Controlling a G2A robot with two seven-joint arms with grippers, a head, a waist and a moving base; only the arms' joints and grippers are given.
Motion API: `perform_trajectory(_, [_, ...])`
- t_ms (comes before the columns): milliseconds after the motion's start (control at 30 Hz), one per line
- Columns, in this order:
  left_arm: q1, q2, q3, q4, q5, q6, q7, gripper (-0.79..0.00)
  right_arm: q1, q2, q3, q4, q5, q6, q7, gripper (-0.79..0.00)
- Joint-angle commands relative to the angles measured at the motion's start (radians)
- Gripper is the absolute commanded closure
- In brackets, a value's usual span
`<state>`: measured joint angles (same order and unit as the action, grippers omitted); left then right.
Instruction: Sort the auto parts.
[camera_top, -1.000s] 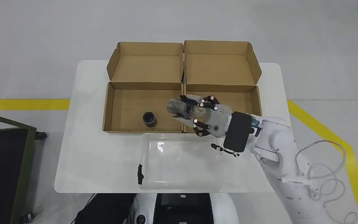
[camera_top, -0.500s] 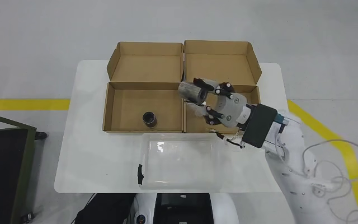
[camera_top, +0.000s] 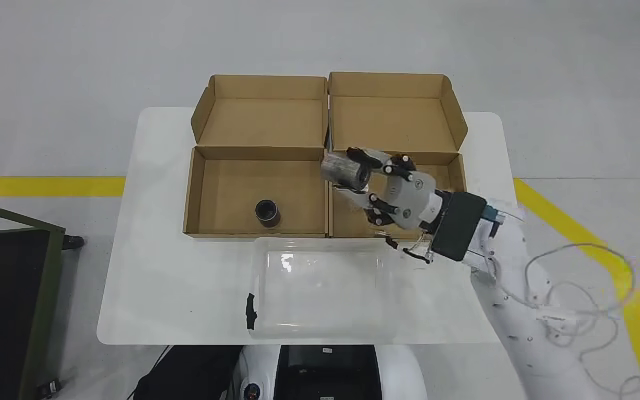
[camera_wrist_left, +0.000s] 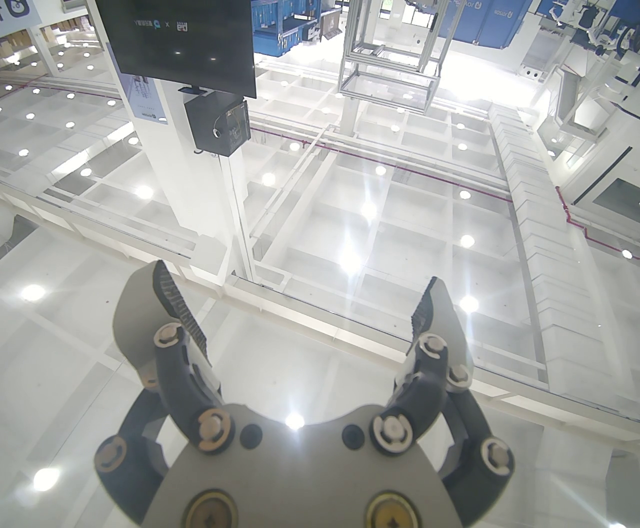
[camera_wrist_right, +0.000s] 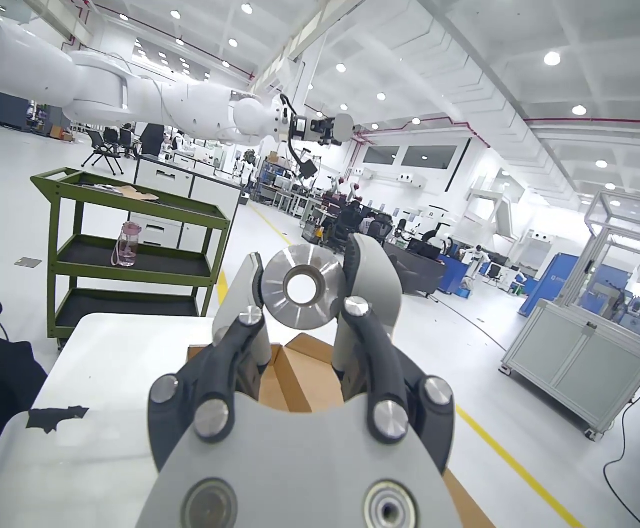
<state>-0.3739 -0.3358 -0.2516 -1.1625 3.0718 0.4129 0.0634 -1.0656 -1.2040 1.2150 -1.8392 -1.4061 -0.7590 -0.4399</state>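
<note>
Bright ceiling lights (camera_wrist_left: 350, 260), starburst glare

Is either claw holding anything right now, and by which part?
The right gripper holds a silver cylindrical part with a centre hole, pinched by its round outer wall, one finger on each side. The left gripper is open and empty.

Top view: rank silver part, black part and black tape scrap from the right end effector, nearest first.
1. silver part, held in the right end effector.
2. black part, in left box.
3. black tape scrap, at tray left edge.
</note>
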Motion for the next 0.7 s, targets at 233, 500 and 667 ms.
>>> perform_trajectory(233, [0.0, 0.0, 0.0, 0.0, 0.0, 0.0, 0.0, -0.785, -0.016, -0.004, -0.058, 0.07, -0.009, 0.032, 0.109, 0.0])
perform_trajectory(500, [0.0, 0.0, 0.0, 0.0, 0.0, 0.0, 0.0, -0.785, 0.005, -0.015, -0.12, 0.134, 0.003, 0.084, 0.226, 0.0])
perform_trajectory(667, [0.0, 0.0, 0.0, 0.0, 0.0, 0.0, 0.0, -0.785, 0.037, -0.025, -0.166, 0.17, -0.012, 0.115, 0.296, 0.0])
